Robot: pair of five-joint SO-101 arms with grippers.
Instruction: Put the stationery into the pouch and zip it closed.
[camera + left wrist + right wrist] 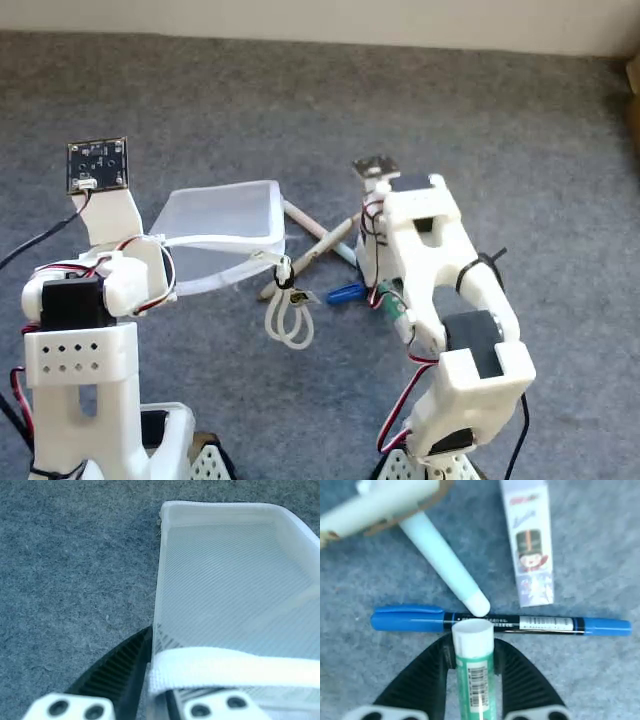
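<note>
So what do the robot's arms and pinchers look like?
Both the left arm and the right arm are chunky white plastic blocks with black motors in the joints. Thin red, black and white wires loop along them. The left one has rows of small round holes and a black square circuit board. The left gripper and right gripper have black ribbed fingers.

pouch: runs off the left wrist view's edge; from above, one end is hidden behind the left arm.
blue marker: from above, all but one tip lies under the right arm.
glue stick: rear end cut off by the edge.
printed box: far end cut off.
pale pen: far end under a blurred shape.
</note>
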